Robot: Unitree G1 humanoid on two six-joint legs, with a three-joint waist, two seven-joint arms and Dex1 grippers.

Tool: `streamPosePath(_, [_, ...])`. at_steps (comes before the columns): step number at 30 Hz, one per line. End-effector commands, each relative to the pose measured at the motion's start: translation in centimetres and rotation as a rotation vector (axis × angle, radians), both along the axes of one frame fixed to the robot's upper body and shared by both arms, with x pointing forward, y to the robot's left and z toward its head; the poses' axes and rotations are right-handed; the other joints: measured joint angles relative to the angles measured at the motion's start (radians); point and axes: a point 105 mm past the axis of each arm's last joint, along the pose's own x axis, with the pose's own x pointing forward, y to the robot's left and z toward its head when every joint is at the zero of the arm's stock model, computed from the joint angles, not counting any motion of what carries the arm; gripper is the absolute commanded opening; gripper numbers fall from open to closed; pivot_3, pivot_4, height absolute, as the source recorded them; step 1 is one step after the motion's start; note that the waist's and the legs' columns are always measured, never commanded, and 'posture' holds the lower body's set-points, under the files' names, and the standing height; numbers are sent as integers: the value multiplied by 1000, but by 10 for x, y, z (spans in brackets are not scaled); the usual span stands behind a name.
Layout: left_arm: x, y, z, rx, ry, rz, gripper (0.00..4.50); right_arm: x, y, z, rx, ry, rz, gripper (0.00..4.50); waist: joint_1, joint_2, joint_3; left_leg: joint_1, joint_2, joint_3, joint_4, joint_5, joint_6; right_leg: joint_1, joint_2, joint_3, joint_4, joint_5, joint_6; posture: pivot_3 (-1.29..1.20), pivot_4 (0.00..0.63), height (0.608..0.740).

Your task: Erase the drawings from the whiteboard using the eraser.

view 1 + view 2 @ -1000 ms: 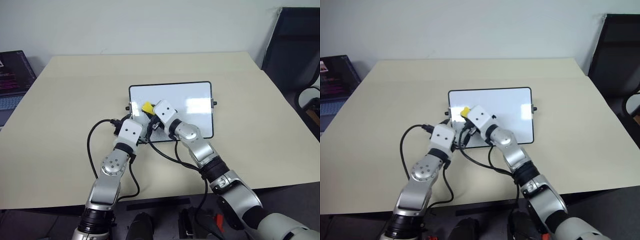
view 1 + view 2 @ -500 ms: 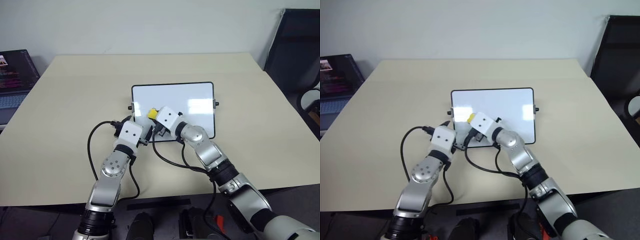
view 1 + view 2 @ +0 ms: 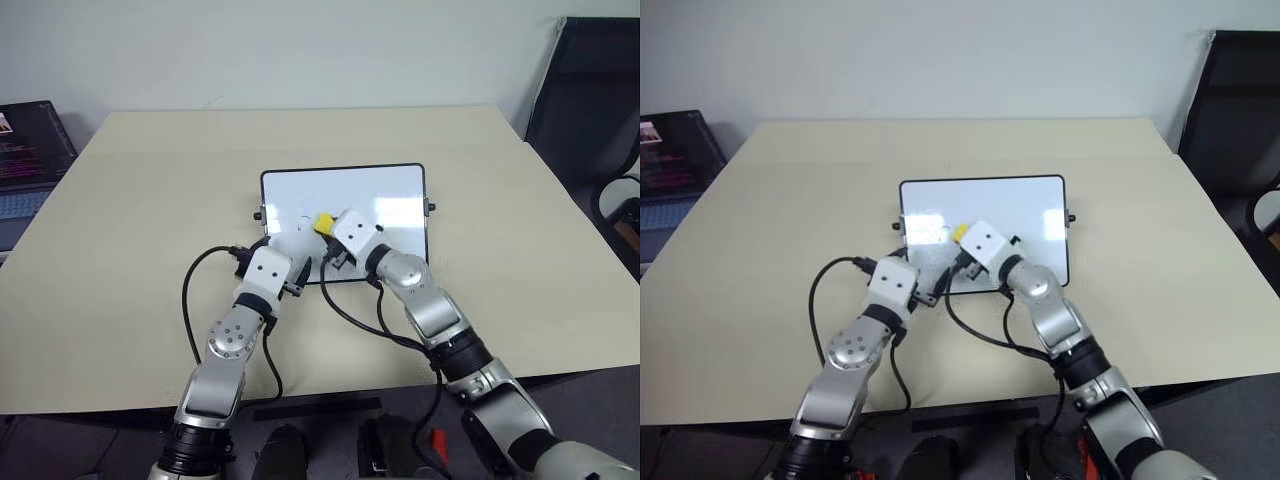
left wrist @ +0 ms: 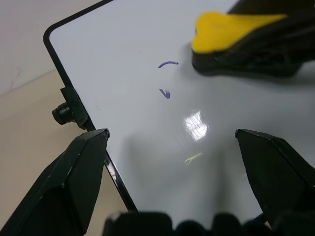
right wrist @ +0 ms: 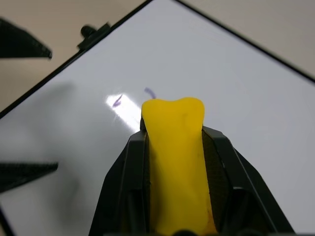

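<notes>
Even bright indoor light, glare patches on the glossy whiteboard [image 3: 390,190], soft shadows, wrist views blurred up close

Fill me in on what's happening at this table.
A two-armed robot is wiping a whiteboard that lies flat on the table. Its right gripper is shut on a yellow eraser and holds it over the board's left part. Two small purple marks remain on the board beside the eraser. The left gripper is open, its fingers astride the board's near left corner.
</notes>
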Motion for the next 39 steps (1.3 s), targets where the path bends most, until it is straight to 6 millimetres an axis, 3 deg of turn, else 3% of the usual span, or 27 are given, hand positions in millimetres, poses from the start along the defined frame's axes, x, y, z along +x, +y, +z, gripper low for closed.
streamPosePath(1, [-2, -5, 14, -5, -60, -20, 4500, -1, 11, 12, 28, -40, 22, 1118, 0, 0, 0, 0, 0, 0, 0, 0, 0, 0, 0, 0, 0, 0, 0, 0, 150, 740])
streamPosePath(12, [-3, -2, 15, -6, -61, -1, 4500, 5, 24, -7, -51, -13, 23, 1118, -3, 0, 0, 1, 0, 0, 0, 0, 0, 0, 0, 0, 1, 0, 0, 0, 150, 740])
streamPosePath(24, [-5, -5, 13, -10, -60, -12, 4500, 2, 44, -5, -49, -17, 48, 1118, -5, 0, 0, 2, 0, 1, 0, 0, 0, 1, 0, 1, 2, 0, 0, 0, 150, 740])
streamPosePath(30, [-4, -5, 14, -11, -61, -9, 4500, 5, 23, -14, -82, 0, 11, 1118, -2, 0, 0, 2, 0, 1, 0, 0, 0, 1, 0, 1, 2, 0, 0, 0, 150, 740])
streamPosePath(33, [-4, -5, 13, -18, -59, -5, 4500, 3, 0, -33, -117, 55, -23, 1118, 2, 0, 0, 1, 0, 1, 0, 0, 0, 1, 0, 0, 1, 0, 0, 0, 150, 740])
streamPosePath(39, [-4, -6, 13, -20, -57, -6, 4500, -5, -26, -50, -161, 91, -53, 1118, 3, 0, -1, 3, 0, 0, 1, 0, 0, 3, 0, 0, 1, 0, 0, 0, 150, 740])
